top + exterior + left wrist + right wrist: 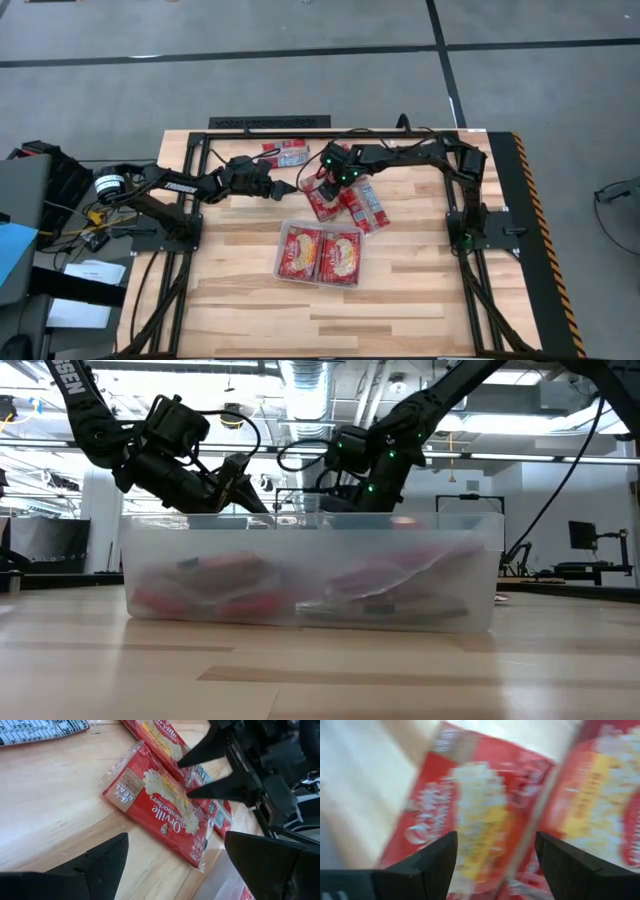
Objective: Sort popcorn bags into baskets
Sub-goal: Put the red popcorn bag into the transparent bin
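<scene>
Two red popcorn bags lie flat side by side on the wooden table, one (322, 203) nearer the left arm and one (366, 207) to its right. My right gripper (324, 188) hangs open just above them, fingers slanting down; its wrist view shows a bag (470, 815) between the fingertips. My left gripper (288, 188) waits open to their left, facing the nearer bag (160, 810). The clear basket (283, 262) stands nearer the front edge, and two red bags (303, 250) (340, 256) lie flat in it.
More packets (285, 152) lie near the table's far edge by the black frame rail (270, 122). In the low view the basket (310, 575) fills the foreground with both grippers behind it. Bare wood stretches in front of the basket and at the right.
</scene>
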